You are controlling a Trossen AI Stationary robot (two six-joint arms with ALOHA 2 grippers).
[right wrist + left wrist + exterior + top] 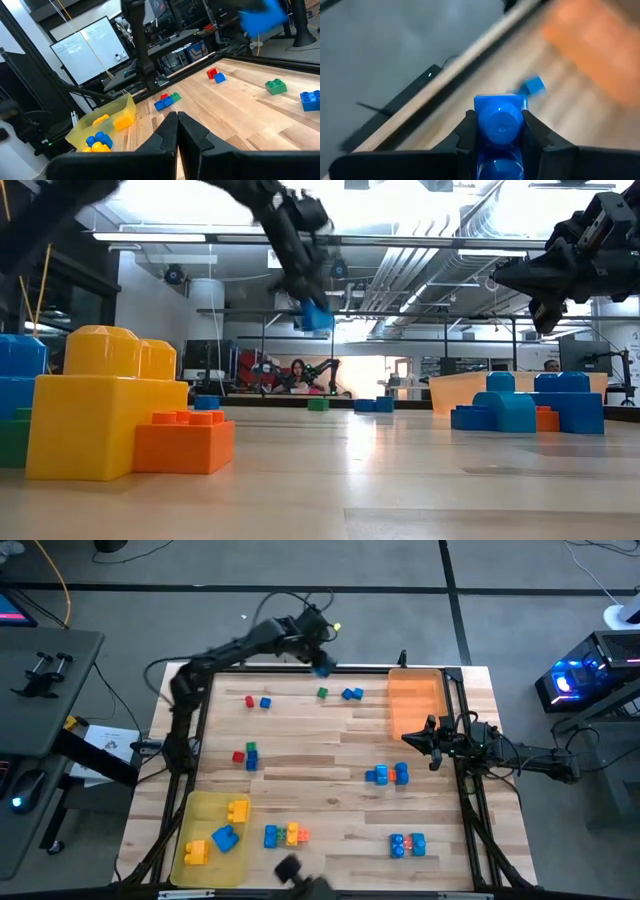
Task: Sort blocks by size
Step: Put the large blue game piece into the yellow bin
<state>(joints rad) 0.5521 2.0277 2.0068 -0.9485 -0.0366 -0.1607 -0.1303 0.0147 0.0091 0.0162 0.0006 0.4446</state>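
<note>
Above the table's far edge, left hand [322,662] (raised) grips blue block [498,120].

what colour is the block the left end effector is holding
Blue block, clearest in the left wrist view.

I can't read any words or numbers here. The whiteboard [92,47] has lines of writing on it, but they are too small for me to read. The blocks have no words.
</note>
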